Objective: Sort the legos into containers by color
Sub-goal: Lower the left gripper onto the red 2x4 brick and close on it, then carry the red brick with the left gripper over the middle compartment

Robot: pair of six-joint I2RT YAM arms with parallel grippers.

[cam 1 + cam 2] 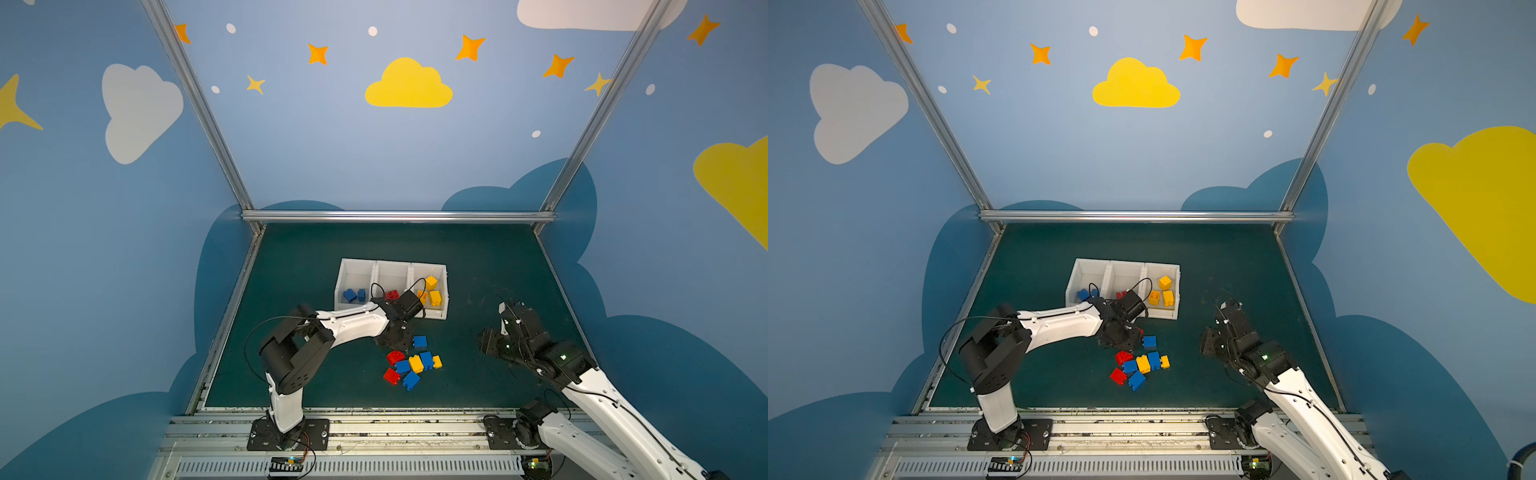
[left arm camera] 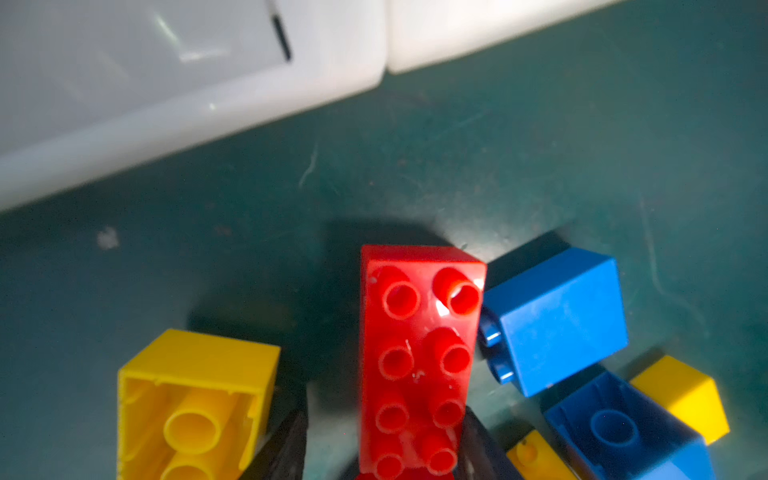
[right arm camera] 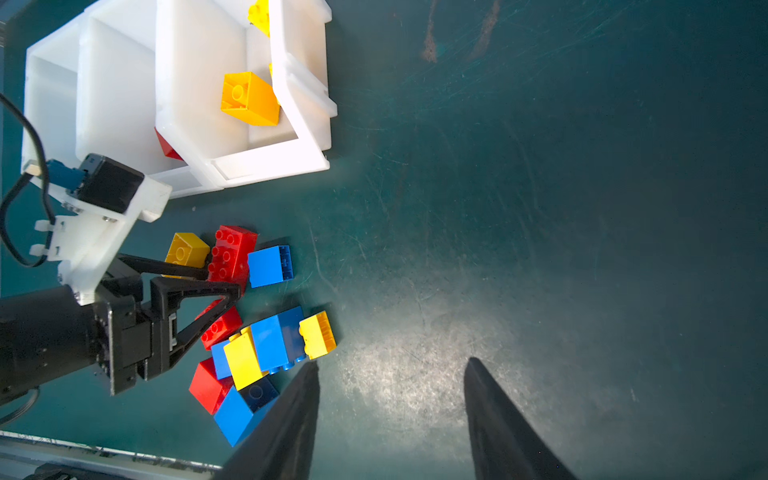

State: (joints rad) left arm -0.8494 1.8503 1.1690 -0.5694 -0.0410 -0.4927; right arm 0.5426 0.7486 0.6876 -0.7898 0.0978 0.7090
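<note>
The left tool (image 3: 222,282) was found low over the dark green worktop (image 1: 311,266), just in front of the containers (image 1: 392,263), with its black fingers (image 2: 286,453) spread to either side of a long red brick (image 2: 419,357). In the left wrist view one finger was seen close against the brick's side while a gap was left at the other, so the brick was straddled rather than pinched. That brick was laid flat on the worktop, studs up, between an upturned yellow brick (image 2: 191,407) and a blue brick (image 2: 557,324) tipped on its side, the latter touching it or nearly so. Nearer the robot's base, a loose cluster of legos (image 1: 413,368) was seen in both top views: two red, three blue and two yellow, packed close together. The containers were set in a row behind the pile. Two blue bricks (image 1: 350,295) were held in the left bin (image 1: 357,272). Red bricks (image 1: 391,294) were held in the middle bin (image 1: 392,274), partly hidden by the left arm (image 1: 353,324). Three yellow bricks (image 1: 435,298) were held in the right bin (image 1: 428,264). The right tool (image 3: 392,363) was held to the right of the pile, above bare worktop, with its jaws spread wide and nothing between them.
</note>
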